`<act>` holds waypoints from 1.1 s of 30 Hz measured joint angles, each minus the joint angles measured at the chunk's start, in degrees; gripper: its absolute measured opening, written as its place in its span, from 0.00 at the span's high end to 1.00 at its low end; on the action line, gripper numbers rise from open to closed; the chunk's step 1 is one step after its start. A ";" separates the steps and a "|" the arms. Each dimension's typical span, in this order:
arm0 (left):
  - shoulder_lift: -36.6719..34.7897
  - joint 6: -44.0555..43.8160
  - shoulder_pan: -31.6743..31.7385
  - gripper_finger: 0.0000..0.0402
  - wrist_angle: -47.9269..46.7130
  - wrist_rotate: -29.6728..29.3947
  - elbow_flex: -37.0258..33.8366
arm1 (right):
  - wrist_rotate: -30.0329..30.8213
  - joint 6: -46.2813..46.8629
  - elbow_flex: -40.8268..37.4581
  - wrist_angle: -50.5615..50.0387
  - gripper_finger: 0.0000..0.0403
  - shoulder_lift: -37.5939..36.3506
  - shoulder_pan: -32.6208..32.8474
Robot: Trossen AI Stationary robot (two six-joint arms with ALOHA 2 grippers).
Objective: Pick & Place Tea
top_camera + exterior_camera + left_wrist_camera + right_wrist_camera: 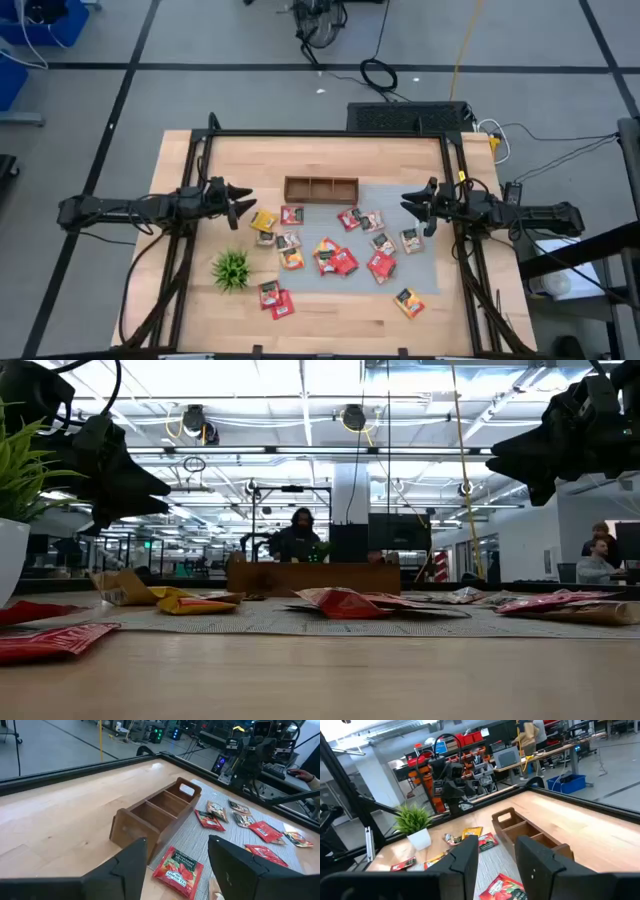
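Grey mat (420, 265) holds scattered tea (343, 262); plant (231, 268) beside.

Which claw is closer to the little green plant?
Left. The left claw hovers just behind the plant; the right claw hangs across the table.

Both arms are dark, nearly black, built of slim tube-like links with bulkier joint housings. The left arm (130, 210) carries a thin black cable looping along its length. The right arm (530, 215) has a thicker, boxier rear section. Each ends in two flat, wedge-shaped black fingers: the left gripper (177, 865) has matte, smooth-faced ones, and the right gripper (495, 857) looks the same (squared edges, no visible markings).
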 joint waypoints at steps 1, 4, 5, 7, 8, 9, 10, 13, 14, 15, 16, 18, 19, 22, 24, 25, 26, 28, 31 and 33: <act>0.00 0.00 -0.02 0.47 -0.01 0.02 0.00 | 0.23 -0.19 -0.01 0.00 0.72 0.01 0.00; 0.00 0.00 -0.01 0.47 -0.02 0.02 0.00 | 1.37 -0.41 -0.01 0.00 0.72 0.00 0.00; 0.00 0.00 -0.01 0.47 -0.02 0.02 0.00 | 1.37 -0.23 -0.01 0.00 0.72 0.01 0.00; 0.00 0.00 -0.02 0.47 0.00 0.01 0.00 | 1.37 0.03 0.00 0.02 0.72 0.02 0.02; 0.00 0.00 0.00 0.47 0.00 0.00 0.00 | 1.37 0.05 0.00 0.00 0.72 0.00 0.00; 0.00 0.00 -0.02 0.47 0.00 0.02 0.00 | 1.37 0.07 0.00 0.02 0.72 0.00 0.00; 0.00 0.00 -0.02 0.47 -0.01 0.02 0.00 | 1.35 0.07 0.00 0.02 0.72 0.02 0.02; 0.00 0.00 0.00 0.47 0.00 0.01 0.00 | 1.36 0.02 -0.01 0.01 0.72 0.01 0.00; 0.00 0.00 -0.02 0.47 0.00 0.01 0.00 | 1.36 0.02 0.00 0.02 0.72 0.00 0.00; 0.00 0.00 -0.02 0.47 0.00 0.02 0.00 | 1.35 0.06 0.00 0.02 0.72 0.02 0.00; 0.00 0.00 -0.02 0.47 -0.02 0.01 0.00 | 1.35 0.13 0.00 0.02 0.72 0.02 0.00; 0.00 0.00 -0.02 0.47 0.00 0.02 0.00 | 1.35 0.16 -0.02 0.02 0.72 0.00 0.00; 0.00 0.00 -0.02 0.47 0.00 0.00 0.00 | 1.35 0.18 -0.01 0.02 0.72 0.01 0.00; 0.00 0.00 -0.01 0.47 -0.01 0.00 0.00 | 1.35 0.18 -0.01 0.02 0.72 0.00 0.00; 0.00 0.00 -0.02 0.47 -0.01 0.02 0.00 | 1.35 0.12 -0.02 0.02 0.72 0.00 0.00; 0.00 0.00 0.00 0.47 -0.02 0.02 0.00 | 1.37 0.05 -0.02 0.02 0.72 0.02 0.00; 0.00 0.00 -0.01 0.47 -0.01 0.02 0.00 | 1.35 0.05 0.00 0.02 0.72 0.02 0.00; 0.00 0.00 0.00 0.47 -0.01 0.01 0.00 | 1.35 0.16 0.00 0.02 0.72 0.02 0.00; 0.00 0.00 0.00 0.47 0.00 0.01 0.00 | 1.35 0.18 0.00 0.02 0.72 0.01 0.01; 0.00 0.00 -0.01 0.47 0.00 0.01 0.00 | 1.35 0.18 -0.01 0.02 0.72 0.02 0.02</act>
